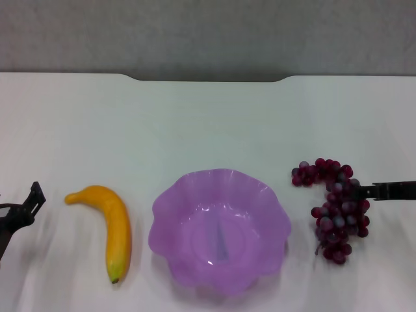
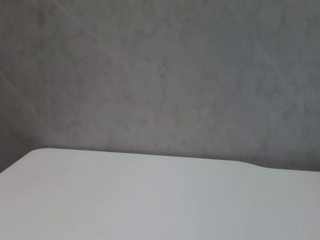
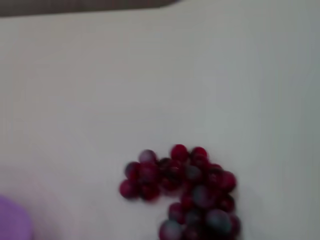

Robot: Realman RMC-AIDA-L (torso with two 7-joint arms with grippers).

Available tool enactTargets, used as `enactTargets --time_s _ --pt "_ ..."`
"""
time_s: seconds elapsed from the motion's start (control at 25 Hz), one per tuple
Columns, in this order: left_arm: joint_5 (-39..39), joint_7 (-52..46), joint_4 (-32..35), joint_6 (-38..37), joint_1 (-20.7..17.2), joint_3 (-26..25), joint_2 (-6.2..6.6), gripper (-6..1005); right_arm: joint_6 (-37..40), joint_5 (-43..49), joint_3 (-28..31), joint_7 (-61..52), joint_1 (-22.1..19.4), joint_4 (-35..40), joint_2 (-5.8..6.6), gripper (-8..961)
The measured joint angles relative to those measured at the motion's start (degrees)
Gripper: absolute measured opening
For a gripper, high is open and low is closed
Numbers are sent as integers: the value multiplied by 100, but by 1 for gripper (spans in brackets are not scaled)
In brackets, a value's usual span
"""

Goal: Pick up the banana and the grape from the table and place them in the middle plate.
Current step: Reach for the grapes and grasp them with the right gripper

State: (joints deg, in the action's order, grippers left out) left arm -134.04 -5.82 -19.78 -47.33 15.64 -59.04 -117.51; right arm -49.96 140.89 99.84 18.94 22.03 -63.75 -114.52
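The yellow-orange banana (image 1: 110,224) lies on the white table (image 1: 208,123), left of the purple scalloped plate (image 1: 170,218), which is empty. The bunch of dark red-purple grapes (image 1: 335,211) lies right of the plate and also shows in the right wrist view (image 3: 187,192). My left gripper (image 1: 27,203) is at the left edge of the head view, a short way left of the banana's stem end. My right gripper (image 1: 372,191) comes in from the right edge, its dark tip at the right side of the grapes. A corner of the plate (image 3: 12,222) shows in the right wrist view.
The table's far edge has a notch (image 1: 208,78) in front of a grey wall (image 1: 208,32). The left wrist view shows only bare tabletop (image 2: 150,200) and the wall (image 2: 160,75).
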Motion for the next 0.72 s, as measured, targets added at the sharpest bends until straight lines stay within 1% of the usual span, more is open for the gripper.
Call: enactTargets --time_s 0.16,0.6,0.72 --pt "0 2 -1 3 0 0 0 861 200 -403 -31 325 -1 163 0 877" --pt "0 2 -13 3 0 6 0 863 480 -424 -84 517 100 565 3 873" --pt "0 2 -19 0 4 15 0 862 743 -431 -285 564 142 724 -5 872"
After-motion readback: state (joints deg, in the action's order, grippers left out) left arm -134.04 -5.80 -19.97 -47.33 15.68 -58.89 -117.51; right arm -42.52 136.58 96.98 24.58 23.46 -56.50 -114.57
